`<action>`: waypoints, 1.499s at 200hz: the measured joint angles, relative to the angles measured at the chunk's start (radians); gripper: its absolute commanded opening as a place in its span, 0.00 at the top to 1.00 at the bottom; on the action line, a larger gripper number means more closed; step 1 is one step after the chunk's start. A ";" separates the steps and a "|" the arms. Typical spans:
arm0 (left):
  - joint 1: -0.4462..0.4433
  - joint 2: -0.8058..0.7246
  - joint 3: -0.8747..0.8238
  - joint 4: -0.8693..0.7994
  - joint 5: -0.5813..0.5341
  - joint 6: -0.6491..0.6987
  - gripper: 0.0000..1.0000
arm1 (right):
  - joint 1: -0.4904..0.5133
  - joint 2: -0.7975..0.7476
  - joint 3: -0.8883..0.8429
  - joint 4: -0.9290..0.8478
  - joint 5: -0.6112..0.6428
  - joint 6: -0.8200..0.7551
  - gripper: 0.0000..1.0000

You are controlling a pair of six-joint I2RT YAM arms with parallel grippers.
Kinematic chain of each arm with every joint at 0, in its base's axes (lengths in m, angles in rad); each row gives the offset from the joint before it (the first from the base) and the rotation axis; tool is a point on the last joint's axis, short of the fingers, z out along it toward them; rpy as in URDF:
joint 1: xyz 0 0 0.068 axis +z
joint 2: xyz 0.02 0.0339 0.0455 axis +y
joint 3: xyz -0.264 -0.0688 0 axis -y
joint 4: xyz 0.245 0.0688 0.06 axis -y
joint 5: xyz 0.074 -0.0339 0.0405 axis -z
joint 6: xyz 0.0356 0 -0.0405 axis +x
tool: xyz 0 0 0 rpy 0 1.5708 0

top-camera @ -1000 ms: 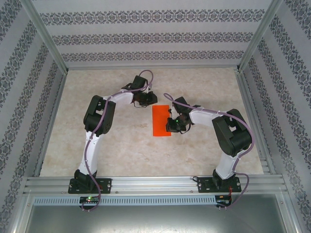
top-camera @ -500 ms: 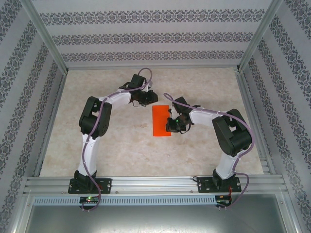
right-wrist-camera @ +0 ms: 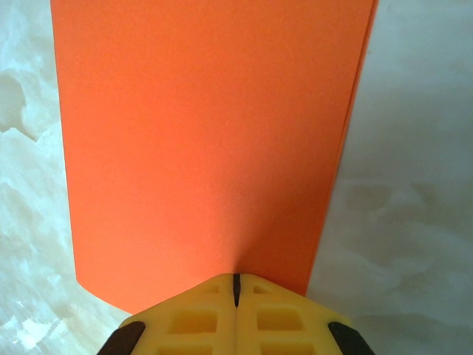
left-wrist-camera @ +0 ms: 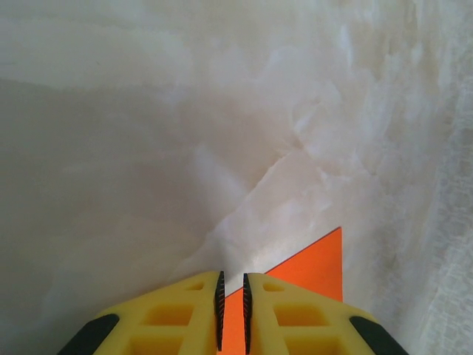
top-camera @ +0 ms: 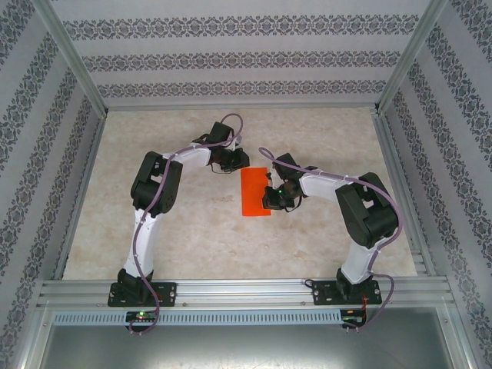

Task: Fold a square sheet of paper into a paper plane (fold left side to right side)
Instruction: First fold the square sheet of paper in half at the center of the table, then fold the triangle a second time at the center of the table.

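Orange paper flat mid-table, its right edge partly hidden under the right gripper, jaws together, arm bent inward; left gripper low at far-left corner, jaws a slit apart, pinch unclear.

Top external: high, behind arm bases at frame bottom, looking down on whole table. Both wrist views: very near tabletop, angled down and forward. All three share orange sheet.
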 measured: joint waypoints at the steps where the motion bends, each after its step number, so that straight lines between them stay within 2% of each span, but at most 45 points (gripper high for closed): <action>1: 0.000 0.000 0.000 -0.001 -0.001 0.000 0.81 | 0.000 0.000 0.000 0.000 0.000 0.000 1.00; 36: 0.001 0.001 0.009 -0.019 -0.006 0.003 0.80 | 0.000 -0.002 0.000 0.001 0.000 -0.002 1.00; 55: 0.002 0.001 0.024 -0.044 -0.014 0.014 0.74 | 0.000 -0.008 -0.007 0.011 -0.006 0.001 0.92; 92: 0.011 -0.022 0.032 -0.079 -0.037 0.035 0.68 | 0.000 -0.056 -0.029 0.012 -0.034 0.013 0.65; 118: 0.014 -0.132 -0.038 -0.077 -0.047 0.036 0.69 | -0.005 -0.155 -0.028 0.008 -0.026 0.005 0.48; 152: 0.011 -0.326 -0.195 -0.033 -0.012 -0.002 0.73 | -0.071 -0.274 -0.037 0.019 -0.012 0.005 0.32; 174: -0.010 -0.367 -0.283 0.010 0.026 -0.048 0.74 | -0.130 -0.308 -0.087 0.060 -0.014 0.032 0.25; 204: -0.070 -0.354 -0.364 0.019 0.057 -0.097 0.75 | -0.183 -0.307 -0.159 0.109 -0.043 0.087 0.20; 233: -0.111 -0.332 -0.373 0.019 0.063 -0.112 0.76 | -0.191 -0.301 -0.177 0.145 -0.074 0.117 0.20; 300: -0.117 -0.275 -0.372 0.001 0.036 -0.111 0.77 | -0.191 -0.301 -0.177 0.164 -0.088 0.134 0.20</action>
